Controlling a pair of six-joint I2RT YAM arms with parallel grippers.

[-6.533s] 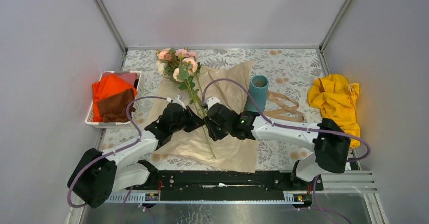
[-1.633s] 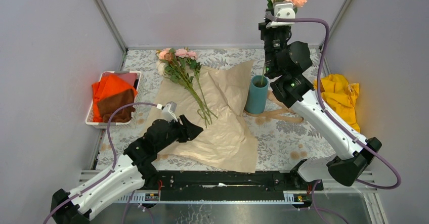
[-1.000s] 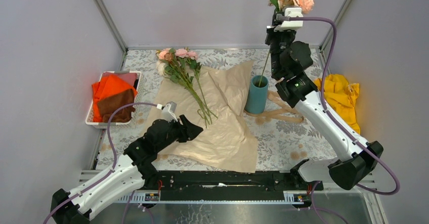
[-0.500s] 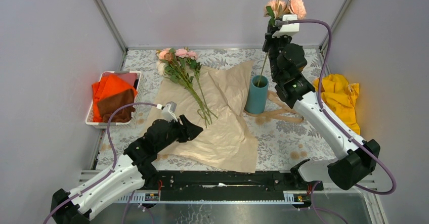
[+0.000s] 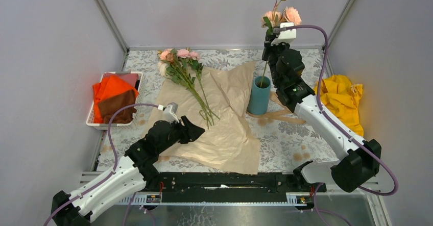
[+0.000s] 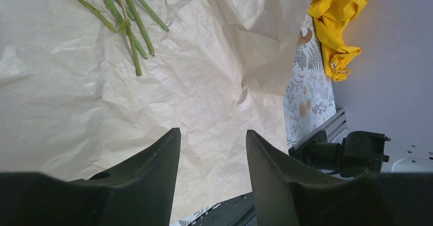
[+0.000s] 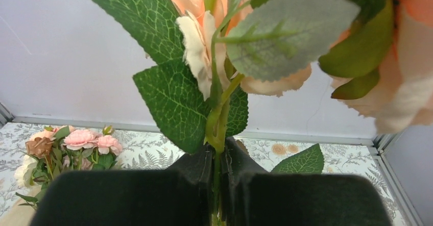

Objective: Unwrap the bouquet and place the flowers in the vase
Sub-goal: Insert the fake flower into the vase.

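Paper [image 5: 224, 129] lay on the surface [image 5: 306, 139], flowers [image 5: 179, 65] on its far-left part; vase [image 5: 259, 96] at its right edge, ribbon [image 5: 283, 115] and cloth [image 5: 339, 98] further right, basket [image 5: 97, 119] left.

The wrapping paper [image 5: 224, 129] is tan, matt and heavily crinkled. The vase [image 5: 259, 97] looks smooth and matt. The flower [image 7: 178, 103] has veined, cloth-like matt leaves. The yellow cloth [image 5: 339, 101] is soft and rumpled. The basket [image 5: 102, 125] is white plastic lattice. The left claw [image 6: 212, 136] is smooth, matt black plastic.
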